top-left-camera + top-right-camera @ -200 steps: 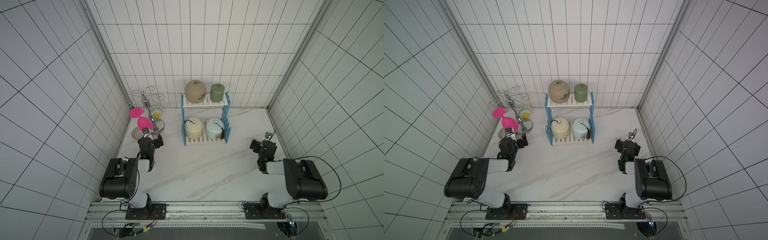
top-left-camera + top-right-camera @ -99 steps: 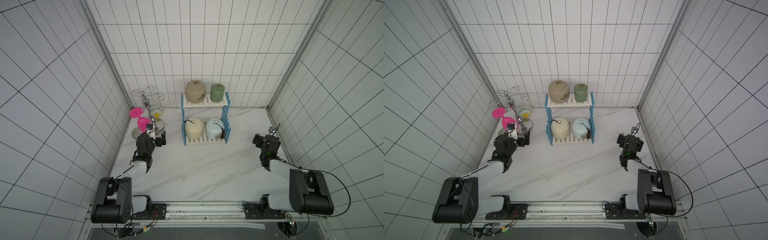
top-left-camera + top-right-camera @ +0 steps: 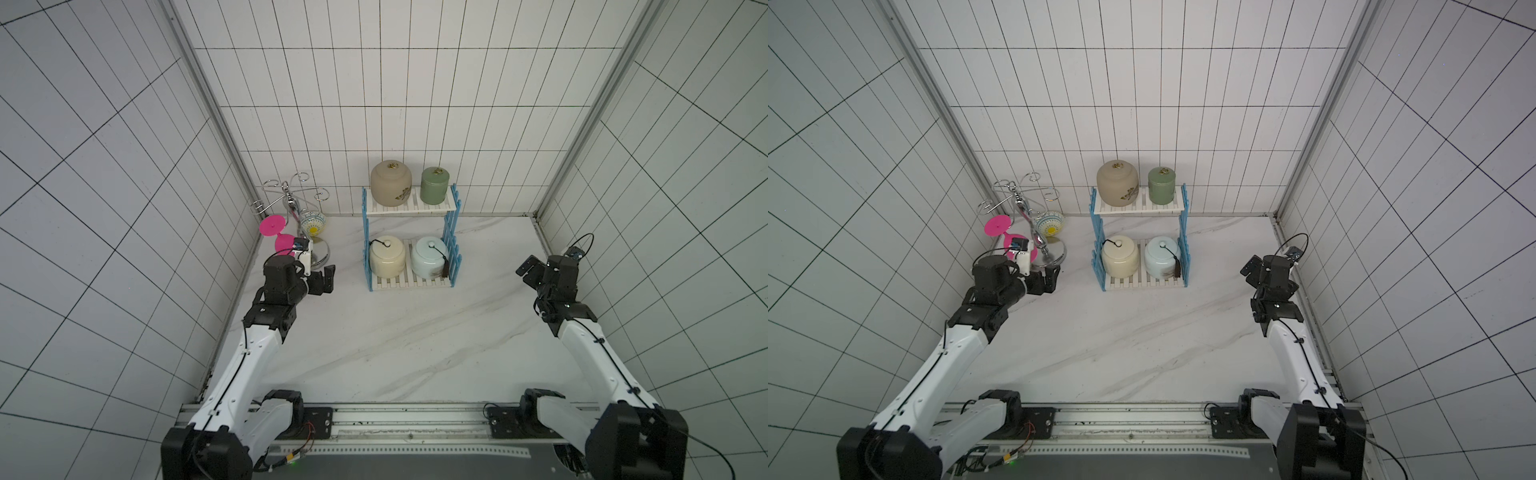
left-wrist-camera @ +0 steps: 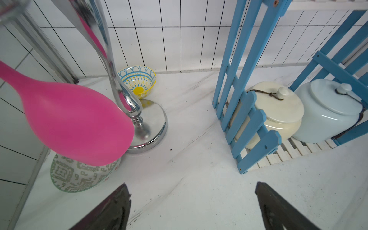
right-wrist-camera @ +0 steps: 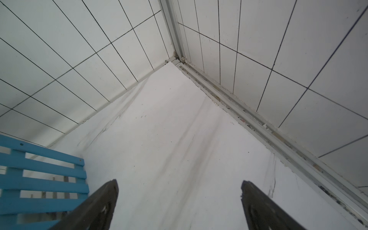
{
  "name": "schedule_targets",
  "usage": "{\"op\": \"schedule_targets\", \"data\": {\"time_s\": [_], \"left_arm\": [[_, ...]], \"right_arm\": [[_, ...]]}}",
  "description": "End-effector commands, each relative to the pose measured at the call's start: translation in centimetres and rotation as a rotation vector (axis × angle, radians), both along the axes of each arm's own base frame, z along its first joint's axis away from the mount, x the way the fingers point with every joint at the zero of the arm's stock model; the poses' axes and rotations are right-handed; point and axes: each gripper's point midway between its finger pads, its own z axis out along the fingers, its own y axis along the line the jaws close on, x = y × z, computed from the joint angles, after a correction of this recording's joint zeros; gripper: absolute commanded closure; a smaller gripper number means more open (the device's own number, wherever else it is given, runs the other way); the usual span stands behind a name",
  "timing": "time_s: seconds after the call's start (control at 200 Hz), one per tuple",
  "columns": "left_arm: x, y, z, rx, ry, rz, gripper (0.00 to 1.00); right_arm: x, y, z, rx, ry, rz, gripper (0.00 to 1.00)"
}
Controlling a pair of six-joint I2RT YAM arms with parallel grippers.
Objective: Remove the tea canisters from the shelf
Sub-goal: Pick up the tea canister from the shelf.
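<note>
Looking down, I see all four tea canisters sitting on the shelf. The tan one and the small green one are on the top board. The cream one and the pale blue one sit side by side on the bottom board. My left claw is spread wide and holds nothing. It hangs over the worktop near the chrome stand, off to one side of the shelf. My right claw is spread wide and empty too, well away on the other side. I think these jars are hard, shiny and smooth, so they could slip, and they would break if they fell. They look a bit heavy. The lids may just sit loose, so I would not pull on a gold ring or a dark string. I would hug a jar round its fat middle from both sides. The tan one is so fat that my claw may only just fit. The bottom two need a reach from the front, under the top board.
</note>
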Motion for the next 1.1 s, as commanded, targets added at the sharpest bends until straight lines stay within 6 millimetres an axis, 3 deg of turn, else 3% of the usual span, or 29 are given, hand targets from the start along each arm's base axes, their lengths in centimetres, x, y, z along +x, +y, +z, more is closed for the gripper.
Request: {"op": "schedule_targets", "data": {"time_s": [0.0, 0.125, 0.255, 0.32, 0.51, 0.67, 1.099], "left_arm": [[-1.5, 0.7, 0.1, 0.004, 0.090, 0.041, 0.01], [-1.0, 0.7, 2.4, -0.023, 0.077, 0.059, 0.01], [-0.7, 0.9, 5.0, -0.039, 0.101, 0.086, 0.01], [-0.5, 1.1, 5.2, -0.051, 0.116, 0.111, 0.01], [0.1, 0.5, 2.6, -0.135, 0.134, 0.080, 0.01], [0.0, 0.0, 2.2, -0.146, 0.139, 0.055, 0.01], [-0.1, -0.2, 0.2, -0.119, 0.161, 0.026, 0.01]], "right_arm": [[-1.7, 1.3, 0.5, 0.055, 0.119, 0.071, 0.01], [-1.8, 2.2, 2.7, 0.029, 0.161, 0.120, 0.01], [-1.1, 4.7, 4.5, 0.011, 0.193, 0.210, 0.01], [-0.7, 6.1, 5.8, -0.019, 0.201, 0.255, 0.01], [0.4, 10.5, 10.2, -0.119, 0.170, 0.437, 0.01], [1.4, 13.3, 13.7, -0.159, 0.094, 0.532, 0.01], [6.6, 20.7, 18.1, -0.213, 0.094, 0.730, 0.01]]}}
